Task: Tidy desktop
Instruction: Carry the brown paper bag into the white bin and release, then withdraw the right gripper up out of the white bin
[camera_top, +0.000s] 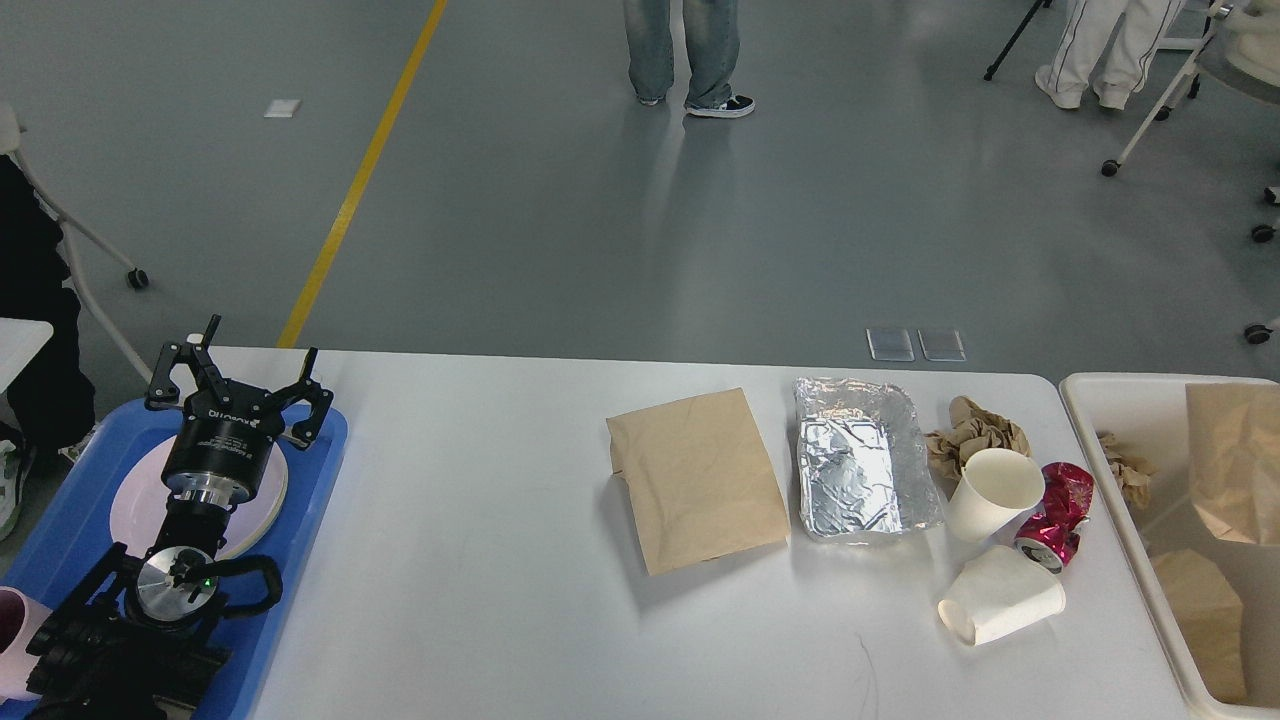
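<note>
While the left black two-finger gripper (238, 383) hangs over the round white plate (262, 500) in the blue rectangular plastic tray (322, 470), its fingers stand spread wide, holding nothing. Wide white desktop (480, 560) runs off to its right. Well right of gripper: flat tan paper bag (697, 478), crinkled foil tray (862, 458), crumpled brown paper (975, 428), upright white paper cup (990, 495), tipped white paper cup (1003, 608), crushed red can (1058, 515). Farthest right: cream plastic bin (1085, 400). Right gripper not seen.
</note>
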